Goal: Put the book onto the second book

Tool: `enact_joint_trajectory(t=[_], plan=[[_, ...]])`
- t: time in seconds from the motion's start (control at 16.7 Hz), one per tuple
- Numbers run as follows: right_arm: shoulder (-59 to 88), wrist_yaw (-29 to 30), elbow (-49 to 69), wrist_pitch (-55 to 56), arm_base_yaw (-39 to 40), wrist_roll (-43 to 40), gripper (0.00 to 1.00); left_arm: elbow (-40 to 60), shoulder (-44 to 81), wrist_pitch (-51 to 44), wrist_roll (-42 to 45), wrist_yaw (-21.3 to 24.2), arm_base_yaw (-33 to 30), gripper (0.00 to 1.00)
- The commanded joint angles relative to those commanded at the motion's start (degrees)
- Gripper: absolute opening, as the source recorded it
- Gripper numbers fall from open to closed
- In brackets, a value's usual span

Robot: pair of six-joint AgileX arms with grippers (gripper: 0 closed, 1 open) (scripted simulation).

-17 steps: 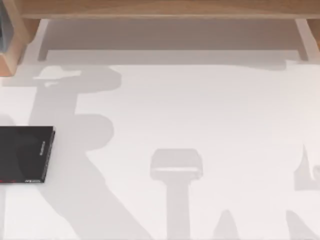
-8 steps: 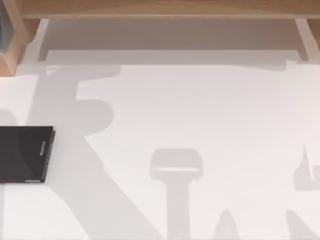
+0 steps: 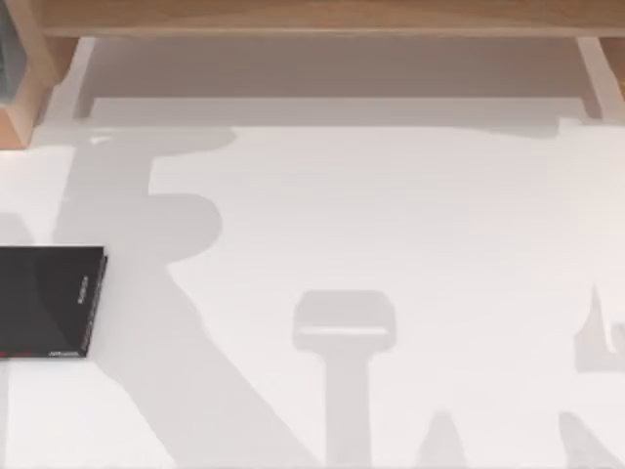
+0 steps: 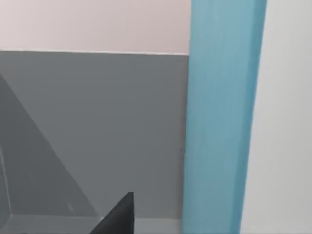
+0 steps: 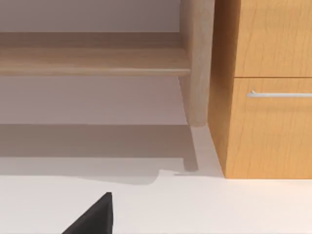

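From what I see nothing is stacked yet: the second book (image 3: 49,301) lies bare on the worktop (image 3: 391,215), while the book (image 4: 222,122) stands upright just ahead of my left pincer (image 4: 119,217), whose opening I cannot tell, so the whole placing remains.

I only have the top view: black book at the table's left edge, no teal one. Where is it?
Observer: The left wrist view has the book close up, a teal-blue face beside a grey panel.
Operator: Held?
Observer: Cannot tell; the left gripper shows beside it, grey panel between them.
Operator: Right arm?
Observer: Its wrist view faces a wooden cabinet with a drawer handle, across the white table.
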Motion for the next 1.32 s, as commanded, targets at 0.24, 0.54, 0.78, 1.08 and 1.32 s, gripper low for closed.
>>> enact_joint_trajectory(t=[0.24, 0.54, 0.78, 1.08, 1.32], plan=[[0.0, 0.0, 0.0, 0.0, 0.0, 0.0, 1.00, 0.0, 0.0, 0.0, 0.0, 0.0, 0.0, 0.40], [0.0, 0.0, 0.0, 0.0, 0.0, 0.0, 1.00, 0.0, 0.0, 0.0, 0.0, 0.0, 0.0, 0.02], [0.0, 0.0, 0.0, 0.0, 0.0, 0.0, 1.00, 0.0, 0.0, 0.0, 0.0, 0.0, 0.0, 0.00], [0.0, 0.0, 0.0, 0.0, 0.0, 0.0, 1.00, 0.0, -0.1, 0.0, 0.1, 0.0, 0.2, 0.00], [0.0, 0.0, 0.0, 0.0, 0.0, 0.0, 1.00, -1.5, -2.5, -0.9, 0.1, 0.4, 0.6, 0.00]])
